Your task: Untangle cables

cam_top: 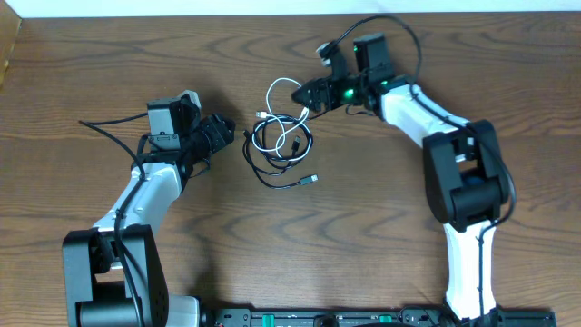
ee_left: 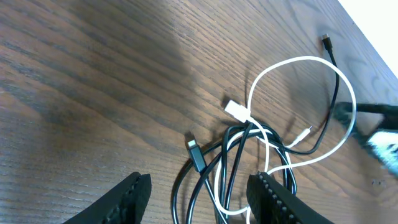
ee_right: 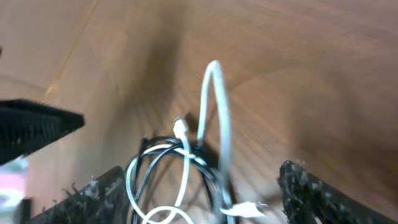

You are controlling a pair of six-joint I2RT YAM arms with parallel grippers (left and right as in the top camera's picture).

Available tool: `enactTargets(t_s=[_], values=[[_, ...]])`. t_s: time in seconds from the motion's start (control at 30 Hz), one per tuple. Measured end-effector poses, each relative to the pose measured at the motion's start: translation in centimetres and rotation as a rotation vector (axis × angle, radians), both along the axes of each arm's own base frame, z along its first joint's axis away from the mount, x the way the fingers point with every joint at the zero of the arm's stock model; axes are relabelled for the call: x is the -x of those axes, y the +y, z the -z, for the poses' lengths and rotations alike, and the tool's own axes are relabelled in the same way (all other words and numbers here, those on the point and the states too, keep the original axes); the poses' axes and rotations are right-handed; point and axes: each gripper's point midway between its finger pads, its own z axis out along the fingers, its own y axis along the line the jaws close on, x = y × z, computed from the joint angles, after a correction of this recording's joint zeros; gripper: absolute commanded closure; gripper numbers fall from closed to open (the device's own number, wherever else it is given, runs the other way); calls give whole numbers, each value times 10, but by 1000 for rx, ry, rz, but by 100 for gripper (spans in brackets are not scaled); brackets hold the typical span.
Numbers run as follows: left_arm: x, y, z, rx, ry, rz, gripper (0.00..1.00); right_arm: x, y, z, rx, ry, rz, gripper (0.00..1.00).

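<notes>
The cables (cam_top: 281, 141) lie knotted at the tabletop's middle. The left gripper (cam_top: 225, 133) and right gripper (cam_top: 306, 94) flank them, both wide and empty, probably to pull opposite sides.

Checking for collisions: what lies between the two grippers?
The tangled cables, between the left gripper and right gripper; the overhead view shows it.

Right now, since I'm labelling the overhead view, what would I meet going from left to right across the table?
left gripper → cables → right arm's white link. The right gripper falls within the cables' left-to-right span, so it is left out of the order.
</notes>
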Motion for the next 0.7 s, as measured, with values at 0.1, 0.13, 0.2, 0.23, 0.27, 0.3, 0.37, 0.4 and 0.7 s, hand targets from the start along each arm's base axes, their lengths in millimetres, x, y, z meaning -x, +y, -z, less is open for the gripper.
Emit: enactTargets(t_s=[0.1,0.13,0.2,0.23,0.27,0.3,0.37,0.4,0.7], values=[[0,0,0,0,0,0,46,13,18,1,-43,14,-65,39],[0,0,0,0,0,0,46,18,24,-1,-57,15,-88,43],[0,0,0,0,0,0,46,31,40,-8,-92,5,-148,55],[0,0,0,0,0,0,45,34,46,-11,-104,-7,-169,60],[0,0,0,0,0,0,45,38,51,-13,-115,-14,-187,67],[0,0,0,0,0,0,46,42,58,-17,-130,-22,-209,74],[0,0,0,0,0,0,45,50,67,-22,-153,-35,-245,78],[0,0,0,0,0,0,45,53,71,-25,-169,-40,-264,81],[0,0,0,0,0,0,46,69,80,-87,-405,-164,-457,99]])
